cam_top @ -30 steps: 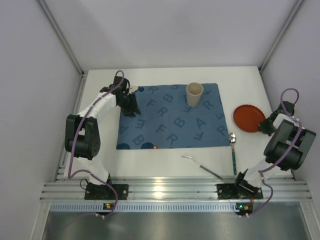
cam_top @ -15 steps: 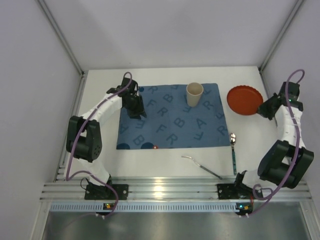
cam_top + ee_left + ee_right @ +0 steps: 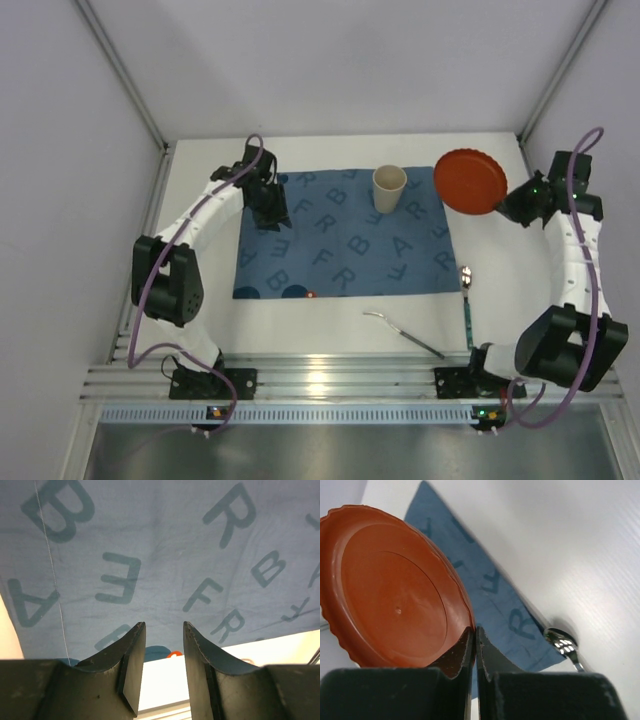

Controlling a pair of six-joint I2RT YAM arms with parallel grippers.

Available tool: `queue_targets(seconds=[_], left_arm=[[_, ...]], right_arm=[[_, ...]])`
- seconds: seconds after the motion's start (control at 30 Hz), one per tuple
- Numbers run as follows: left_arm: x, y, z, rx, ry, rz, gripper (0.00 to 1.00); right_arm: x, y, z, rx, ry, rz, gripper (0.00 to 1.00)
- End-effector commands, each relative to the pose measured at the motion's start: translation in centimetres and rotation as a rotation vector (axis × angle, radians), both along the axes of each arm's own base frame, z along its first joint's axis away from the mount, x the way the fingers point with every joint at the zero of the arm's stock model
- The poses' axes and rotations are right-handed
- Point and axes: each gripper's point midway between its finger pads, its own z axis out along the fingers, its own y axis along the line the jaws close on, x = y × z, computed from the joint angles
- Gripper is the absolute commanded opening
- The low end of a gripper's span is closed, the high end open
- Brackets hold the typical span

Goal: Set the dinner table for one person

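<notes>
One matte white dinner table fills the top view, a ribbed aluminium rail running along its near edge where both arm bases are bolted. On the tabletop lies a blue placemat printed with letters. A cream cup stands upright near the mat's far edge. A spoon lies on bare table just off the mat's near right corner, and a fork lies between mat and rail.

The right gripper is pressed together on the rim of a red plate, holding it raised and tilted over the mat's far right corner (the right wrist view shows its underside, with the mat and spoon bowl below). The left gripper hovers over the mat's left side, its fingers slightly parted with nothing between them.

The step in hand seems to be placing the plate. Done well, it would travel to the mat's middle, pass clear of the cup, level out, and be released only once it rests flat.
</notes>
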Motion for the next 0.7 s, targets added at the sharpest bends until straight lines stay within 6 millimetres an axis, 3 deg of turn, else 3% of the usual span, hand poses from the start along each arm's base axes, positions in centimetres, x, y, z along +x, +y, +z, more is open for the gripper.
queue_targets(seconds=[0.0,0.03,0.13,0.17,0.23,0.27,0.33,0.37,0.5,0.57,0.63,0.67], left_arm=[[0.8,0.1,1.9,0.014,-0.051,0.001,0.41],[0.8,0.1,1.9,0.016,-0.052,-0.001,0.41],[0.8,0.2,1.9,0.021,-0.053,0.006,0.41],[0.9,0.3,2.0,0.020,-0.058,0.012,0.41],[1.2,0.6,2.3,0.029,-0.078,0.028,0.41],[1.4,0.9,2.5,0.031,-0.086,0.042,0.41],[1.6,1.4,3.0,0.024,-0.080,0.080,0.41],[2.2,1.9,3.9,0.019,-0.100,0.106,0.41],[3.2,3.3,7.5,0.026,-0.213,0.169,0.42],[3.3,4.4,8.1,0.063,-0.246,0.204,0.42],[2.8,4.9,8.5,0.071,-0.258,0.219,0.42],[2.2,5.2,7.7,0.086,-0.237,0.223,0.42]], right_arm=[[1.6,2.8,7.6,-0.017,-0.191,0.083,0.00],[1.8,3.6,8.4,-0.023,-0.216,0.118,0.00],[2.4,9.0,9.9,-0.002,-0.269,0.315,0.00],[2.0,12.4,9.8,-0.001,-0.266,0.422,0.00],[1.5,15.4,8.2,-0.042,-0.222,0.514,0.00],[0.7,18.1,7.4,-0.035,-0.205,0.592,0.00],[0.6,20.2,5.1,-0.031,-0.152,0.649,0.00],[0.2,22.2,3.9,-0.026,-0.123,0.706,0.00],[0.8,25.8,1.4,-0.038,-0.089,0.795,0.00],[1.5,26.9,0.6,-0.044,-0.081,0.812,0.00],[2.9,27.7,-1.2,-0.033,-0.057,0.814,0.00],[3.4,28.2,-3.0,-0.031,-0.015,0.817,0.00]])
